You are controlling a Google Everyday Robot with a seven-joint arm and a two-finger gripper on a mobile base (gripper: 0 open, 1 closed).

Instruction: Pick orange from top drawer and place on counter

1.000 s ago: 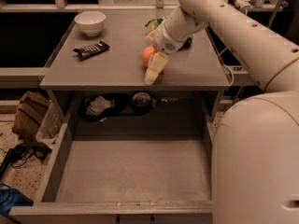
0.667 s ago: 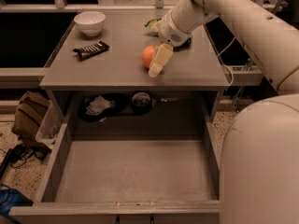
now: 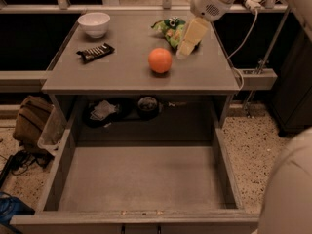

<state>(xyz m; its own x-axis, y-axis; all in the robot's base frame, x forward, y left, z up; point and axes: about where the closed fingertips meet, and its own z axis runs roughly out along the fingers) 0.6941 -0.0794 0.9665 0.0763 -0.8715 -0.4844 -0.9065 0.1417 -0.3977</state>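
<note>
Orange rests on the desk, just to the claw's left and a little toward the drawer side, not touching it. You see the claw poised over the desk's far right part, holding nothing; it is wide open. Judge the fruit firm, fairly light, smooth and prone to roll; grip it across its widest girth. Top drawer, well below the claw, stands pulled out, its floor bare but for some dark things at the back. White bowl, far to the claw's left, shows nothing inside.
</note>
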